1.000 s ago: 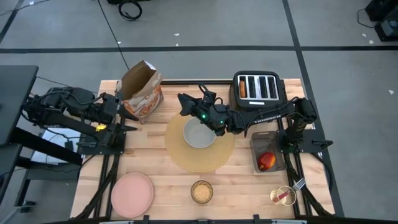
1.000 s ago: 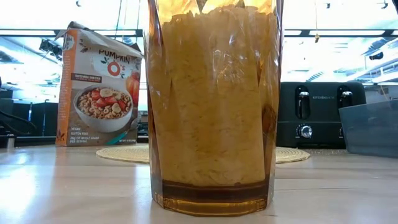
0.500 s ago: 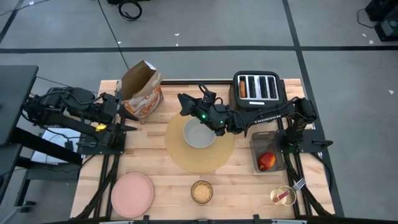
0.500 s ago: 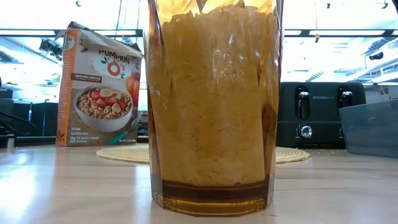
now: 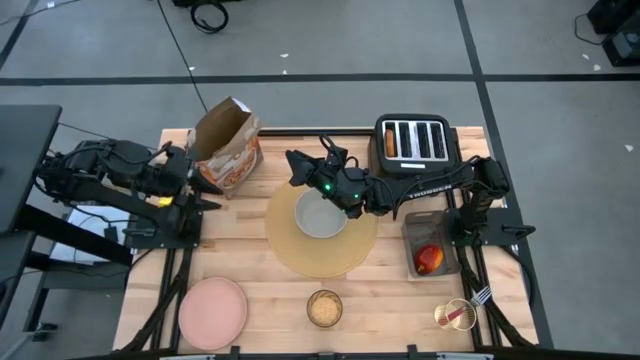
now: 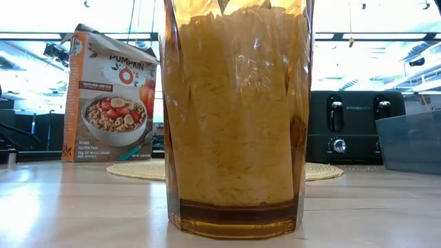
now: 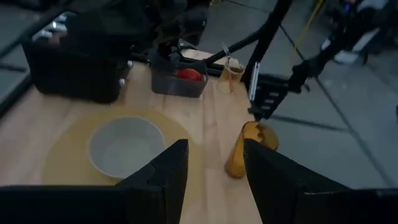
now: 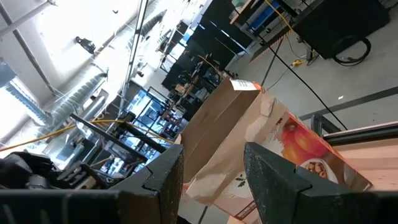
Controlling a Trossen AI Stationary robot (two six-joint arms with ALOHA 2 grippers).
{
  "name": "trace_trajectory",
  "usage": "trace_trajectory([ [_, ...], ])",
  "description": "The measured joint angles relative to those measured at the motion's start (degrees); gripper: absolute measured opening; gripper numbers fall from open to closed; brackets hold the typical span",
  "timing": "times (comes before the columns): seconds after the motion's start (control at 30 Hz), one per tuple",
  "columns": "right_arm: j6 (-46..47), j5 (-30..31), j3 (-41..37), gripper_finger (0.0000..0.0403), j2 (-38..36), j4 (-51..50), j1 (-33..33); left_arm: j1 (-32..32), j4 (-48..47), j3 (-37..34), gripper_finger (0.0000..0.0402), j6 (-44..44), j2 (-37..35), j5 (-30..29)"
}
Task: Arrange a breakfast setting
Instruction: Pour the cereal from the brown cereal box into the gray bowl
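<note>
Grey bowl (image 5: 320, 216) is seated on the tan placemat (image 5: 300, 256), roughly centre of the wooden table (image 5: 270, 290). Right gripper (image 5: 297, 166) is held above the placemat's far edge, just beyond the bowl, aimed toward the cereal bag (image 5: 227, 146); its fingers (image 8: 273, 171) are seen parted with a clear gap, nothing between them. Left gripper (image 5: 207, 189) is parked at the table's left edge beside the cereal bag; its fingers (image 7: 161, 180) are likewise parted, nothing gripped. Pink plate (image 5: 213, 311) is sat at the near left corner. Amber glass (image 5: 324, 308), filled with something yellow, is stood near the front edge, just off the placemat. Apple (image 5: 429, 259) is lying in the grey bin (image 5: 413, 228) on the right, in front of the black toaster (image 5: 415, 142). Red-handled fork (image 5: 470, 305) is propped in a small clear cup (image 5: 452, 314) at the near right corner.
</note>
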Motion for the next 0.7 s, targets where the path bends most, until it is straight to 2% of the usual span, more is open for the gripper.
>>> trace_trajectory([
  [0.17,0.0,0.0,0.0,0.0174,0.0,0.0,0.0,0.0,0.27,-0.02,0.0162,-2.77,0.0,0.0],
  [0.43,0.0,0.0,0.0,0.0174,0.0,0.0,0.0,-0.07,1.09,-0.01,0.0162,15.66,0.02,-0.11],
  [0.7,0.0,0.0,0.0,0.0174,-0.02,0.01,0.0,-1.9,-4.79,-0.02,0.0162,19.97,-0.05,0.03],
])
